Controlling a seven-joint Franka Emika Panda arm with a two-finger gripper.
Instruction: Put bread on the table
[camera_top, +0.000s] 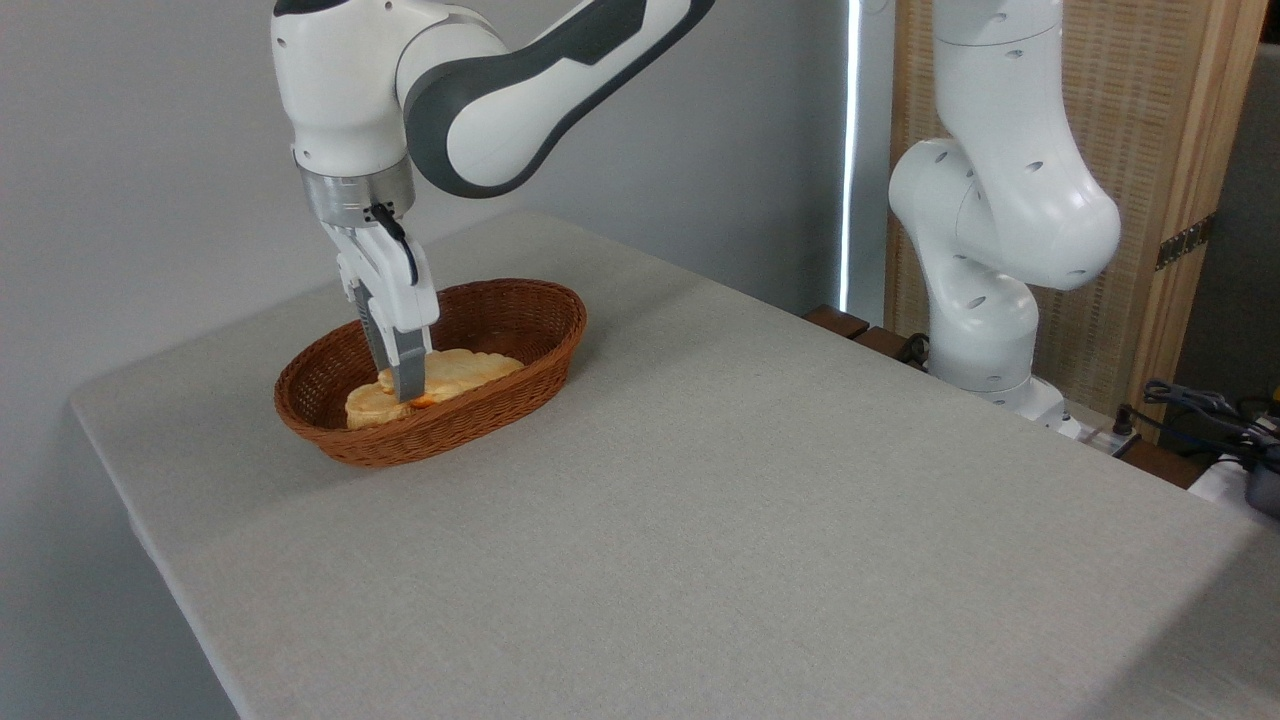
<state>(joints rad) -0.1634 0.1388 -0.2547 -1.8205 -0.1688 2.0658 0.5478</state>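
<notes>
The bread (462, 371), a pale golden loaf, lies inside the brown oval wicker basket (520, 385) at the back left of the table (720, 520). My gripper (405, 393) points straight down into the basket, its fingertips at the loaf's left part, touching or pressed against it. The other finger shows behind and left of the front one, with the gap between them about half open. The bread rests low in the basket, not lifted.
A paler rounded piece (366, 406) sits at the basket's left end beside the loaf. The arm's white base (985, 330) stands off the table's far right edge, with cables (1200, 405) beyond it. Grey cloth stretches wide in front and right of the basket.
</notes>
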